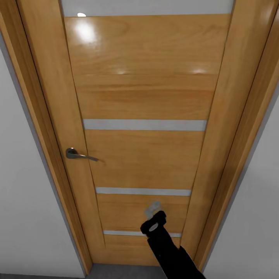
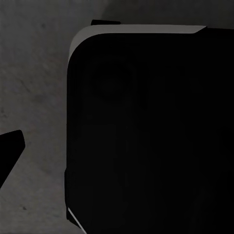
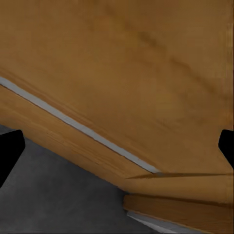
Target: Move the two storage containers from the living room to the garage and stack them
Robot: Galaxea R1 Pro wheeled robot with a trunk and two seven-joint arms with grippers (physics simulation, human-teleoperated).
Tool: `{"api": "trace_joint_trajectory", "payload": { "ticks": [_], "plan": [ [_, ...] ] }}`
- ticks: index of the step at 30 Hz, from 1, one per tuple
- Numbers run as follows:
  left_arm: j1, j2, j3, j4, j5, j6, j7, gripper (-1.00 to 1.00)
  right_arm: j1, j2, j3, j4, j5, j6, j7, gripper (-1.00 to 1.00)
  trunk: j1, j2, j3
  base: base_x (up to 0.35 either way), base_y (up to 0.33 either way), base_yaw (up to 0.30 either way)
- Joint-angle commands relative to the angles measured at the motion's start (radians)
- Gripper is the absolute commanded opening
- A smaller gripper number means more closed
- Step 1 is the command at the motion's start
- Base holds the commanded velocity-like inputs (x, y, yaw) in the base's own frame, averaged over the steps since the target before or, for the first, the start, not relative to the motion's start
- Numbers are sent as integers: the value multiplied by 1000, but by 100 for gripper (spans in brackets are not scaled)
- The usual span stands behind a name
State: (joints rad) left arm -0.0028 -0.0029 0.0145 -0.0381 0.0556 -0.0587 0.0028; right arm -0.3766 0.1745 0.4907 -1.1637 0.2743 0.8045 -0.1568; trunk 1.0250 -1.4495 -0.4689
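Black fingertips sit at opposite edges of the right wrist view, so your right gripper (image 3: 117, 146) stands wide open with nothing between the jaws; ahead of it lie warm wood and a pale stripe. In the head view that right arm (image 1: 170, 252) reaches up from below toward the lower part of the wood door (image 1: 147, 97), the gripper close to the panel, though whether it touches I cannot tell. The left wrist view is dark: one black fingertip (image 2: 9, 151) shows against mottled grey floor (image 2: 34, 97) beside a large black body, probably the robot's own base, so the left jaws' spread cannot be judged.

Neither storage container is in sight here, and both grippers appear empty. You look to be in transit, facing a closed door with its metal handle (image 1: 79, 154) at the left side, well apart from your right gripper. The next move likely calls for getting this door open: push on its lower panel, then drive through.
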Motion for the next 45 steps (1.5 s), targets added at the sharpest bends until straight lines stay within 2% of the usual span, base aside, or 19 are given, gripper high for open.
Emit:
{"api": "trace_joint_trajectory", "payload": {
  "ticks": [1, 4, 10, 11, 13, 15, 16, 18, 19, 23, 27, 33, 37, 45],
  "plan": [
    [0, 0, 1, 0, 6, -3, 0, 100, -1, 0, 26, -69, -3, 33, -6, 100, 0, -1, -1, 0, 0, 0],
    [0, 0, 1, 0, 6, -3, 0, 100, -4, 0, 78, -256, -1, 108, -6, 100, 0, -1, -1, 0, 0, 0],
    [0, 0, 1, 0, 6, -3, 0, 100, -70, 0, 152, -320, -1, 113, -8, 100, 0, -1, -1, 0, 0, 0],
    [0, 0, 1, 0, 6, -3, 0, 100, -87, 0, 162, -322, -1, 92, -8, 100, 0, -1, -1, 0, 0, 0],
    [0, 0, 1, 0, 6, -3, 0, 100, -128, 0, 174, -295, -3, -57, -13, 100, 0, -1, -1, 0, 0, 0],
    [0, 0, 1, 0, 6, -3, 0, 100, -141, 0, 174, -265, -4, -138, -16, 100, 0, -1, -1, 0, 0, 0],
    [0, 0, 1, 0, 6, -3, 0, 100, -150, 0, 173, -225, -3, -221, -19, 100, 0, -1, -1, 0, 0, 0],
    [0, 0, 1, 0, 6, -3, 0, 100, -158, 0, 172, -179, -2, -300, -23, 100, 0, -1, -1, 0, 0, 0],
    [0, -1, 1, 0, 6, -3, 0, 100, -167, 0, 171, -128, -1, -366, -27, 100, 0, -1, -1, 0, 0, 0],
    [0, -1, 1, 0, 6, -3, -1, 100, -225, 0, 171, 31, 1, -487, -36, 100, 0, -1, -1, 4, 0, 0],
    [0, 0, 1, 0, 6, -3, -3, 100, -270, 0, 166, 136, 0, -559, -39, 100, 0, -1, -1, 85, 0, 0],
    [0, 0, 0, 0, 5, -3, -5, 100, -284, 0, 145, 196, 0, -661, -39, 100, 0, -1, -1, 211, 0, 0],
    [0, 1, 0, 0, 5, -3, -6, 100, -286, 0, 101, 233, 0, -686, -40, 100, 0, -1, -1, 289, 0, 0],
    [0, 1, -1, 0, 4, -3, -6, 100, -286, 0, 49, 292, 2, -725, -40, 100, 0, -1, -1, 313, 0, 0]
  ]
}}
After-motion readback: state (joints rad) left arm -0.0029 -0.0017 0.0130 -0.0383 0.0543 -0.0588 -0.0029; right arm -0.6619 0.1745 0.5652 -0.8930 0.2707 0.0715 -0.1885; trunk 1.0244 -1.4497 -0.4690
